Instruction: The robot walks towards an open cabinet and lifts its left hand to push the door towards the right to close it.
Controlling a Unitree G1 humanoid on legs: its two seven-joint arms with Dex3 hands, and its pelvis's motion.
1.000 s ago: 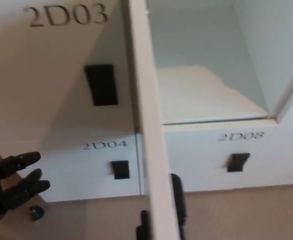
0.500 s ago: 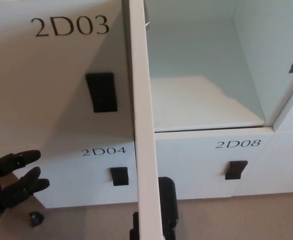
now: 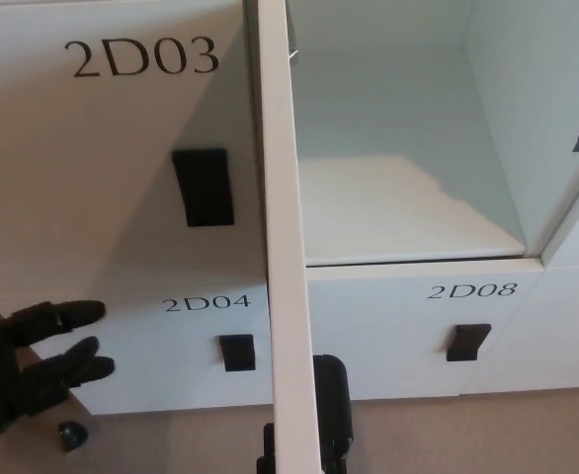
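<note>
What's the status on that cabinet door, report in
Left hand open, low, clear of the door. Right hand barely in view at the frame edge. Cabinet door wide open, edge-on. Nothing blocking its swing.

The white cabinet door [image 3: 288,247] stands open, its thin edge pointing at the camera. To its right is the empty cabinet [image 3: 398,197]. To its left is a door marked 2D03 [image 3: 143,57] with a black handle [image 3: 203,187]. Below are doors 2D04 [image 3: 206,302] and 2D08 [image 3: 471,290]. The black left hand [image 3: 28,367] is low on the left, fingers [image 3: 72,316] spread apart, holding nothing.
</note>
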